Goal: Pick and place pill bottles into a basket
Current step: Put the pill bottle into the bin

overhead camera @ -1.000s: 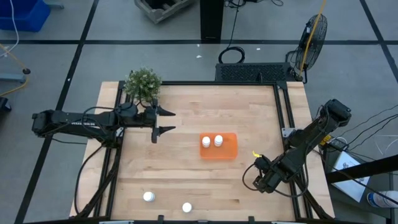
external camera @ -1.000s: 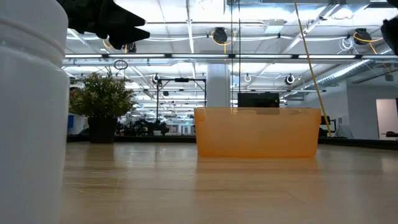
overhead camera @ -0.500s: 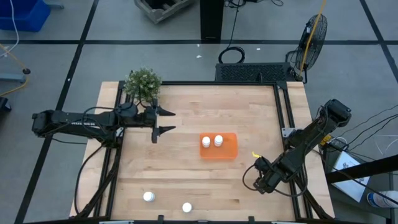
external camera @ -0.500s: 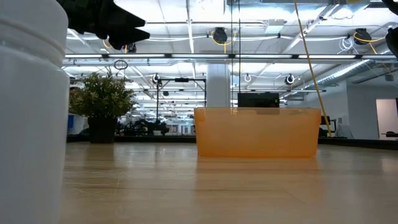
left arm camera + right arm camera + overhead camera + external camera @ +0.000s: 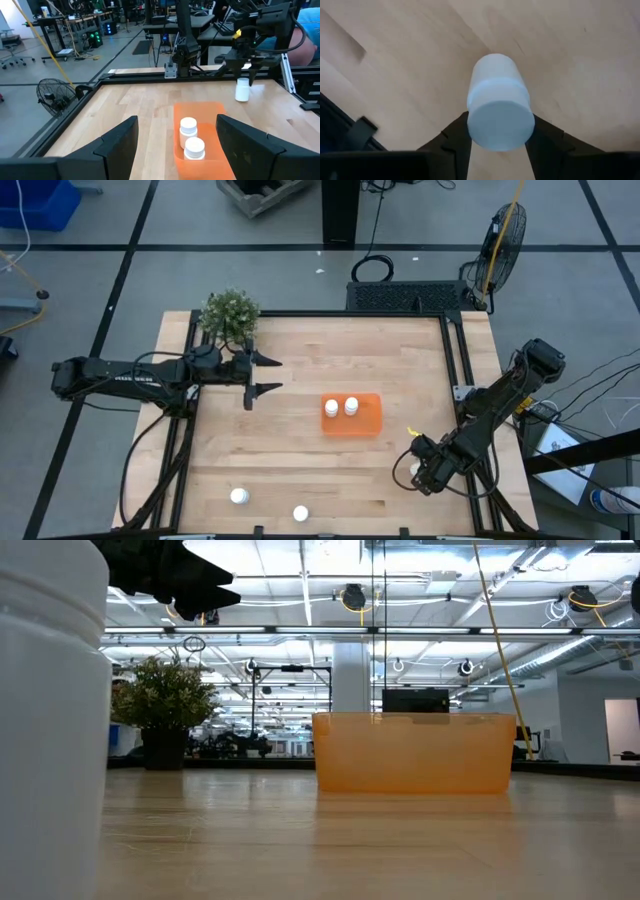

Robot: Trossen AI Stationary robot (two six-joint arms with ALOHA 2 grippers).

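The orange basket (image 5: 368,420) lies mid-table with two white pill bottles (image 5: 331,408) (image 5: 351,406) standing in it. Two more bottles (image 5: 239,496) (image 5: 300,513) stand near the table's near edge; one looms large in the low view (image 5: 50,730). Near the right near corner my right gripper (image 5: 418,470) is shut on another pill bottle (image 5: 242,90). My left gripper (image 5: 262,375) hovers open above the table, left of the basket. My right gripper pinches the pill bottle at its capped top end (image 5: 500,120) between its two fingers (image 5: 456,136), one on each side. The fingers come from above, pointing down. The bottle is upright below them (image 5: 242,92); whether its base rests on the table I cannot tell.
A green potted plant (image 5: 230,315) stands at the table's far left corner, just beyond my left gripper. Black frame rails (image 5: 455,360) run along the table's edges. Bare wood lies between the basket and the near edge.
My right gripper's fingers have closed in on the pill bottle by the table's right near corner, and the gripper has shifted slightly toward the right near corner. The left arm has kept still.
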